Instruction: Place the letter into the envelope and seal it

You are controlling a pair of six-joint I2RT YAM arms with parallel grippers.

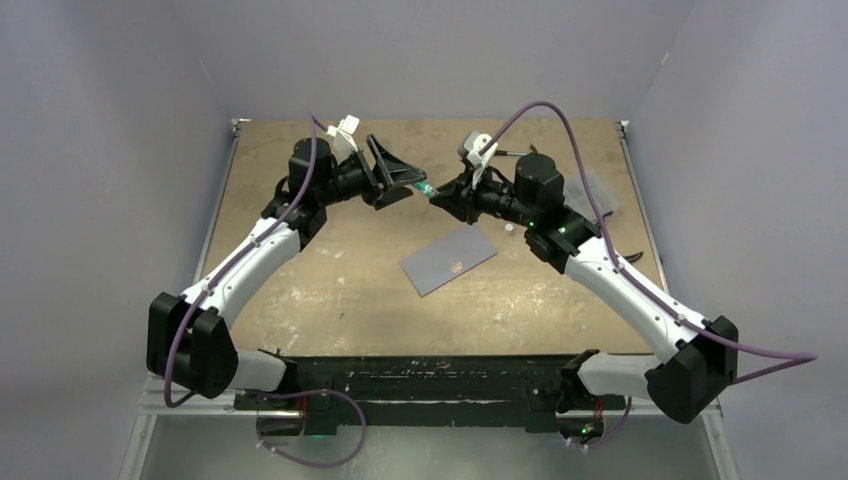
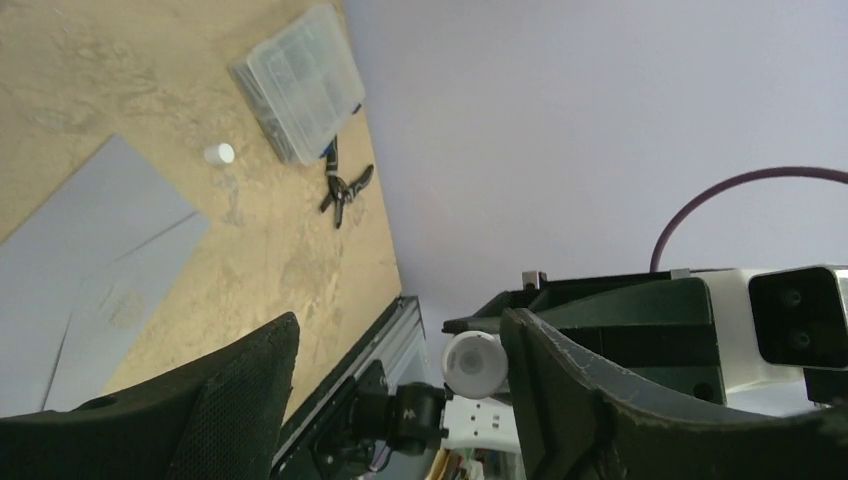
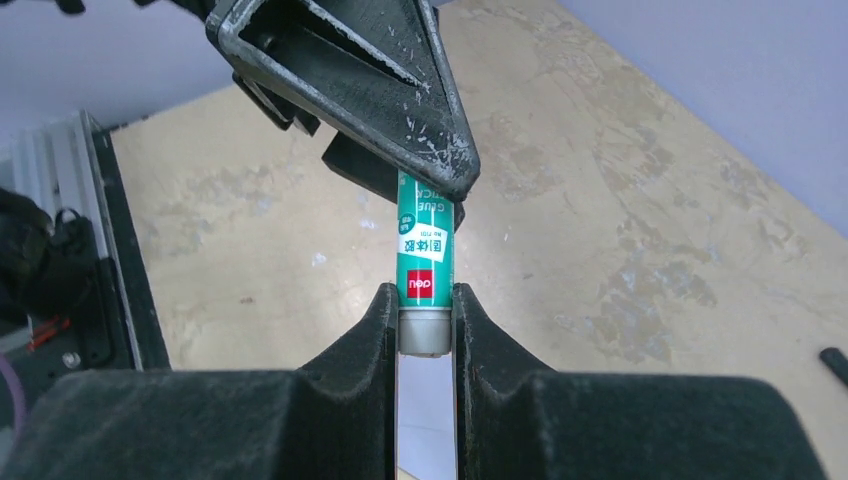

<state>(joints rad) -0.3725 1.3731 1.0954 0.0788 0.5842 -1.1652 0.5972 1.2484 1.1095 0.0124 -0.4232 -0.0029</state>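
The table (image 1: 330,290) fills the middle of the top view, and both arms reach to its far half and meet at upper centre. The envelope (image 1: 448,258) lies flat at the centre of that view, well apart from both claws, and in the left wrist view it sits at the lower left. The letter shows in no view. It may already be inside the envelope, but I cannot tell. A clear plastic box (image 2: 300,80) lies at the top of the left wrist view, with a small black tool (image 2: 342,190) just below it.

The left claw (image 1: 405,185) has its jaws apart, standing around the far end of a green glue stick (image 3: 426,250) without pinching it. The right claw (image 3: 424,300) is clamped on the near end of the stick, at the centre of the right wrist view. A small white cap (image 1: 509,228) lies on the table, right of centre in the top view. It is probably the glue stick's cap.

The step in hand looks like the sealing, with the glue stick opened and sitting in the right claw alone. Next, the left claw should close on the stick's far end, and the right claw should then let go. One arm must then carry the stick down to the envelope's flap and rub the tip along its edge, lightly enough not to push the paper across the table.
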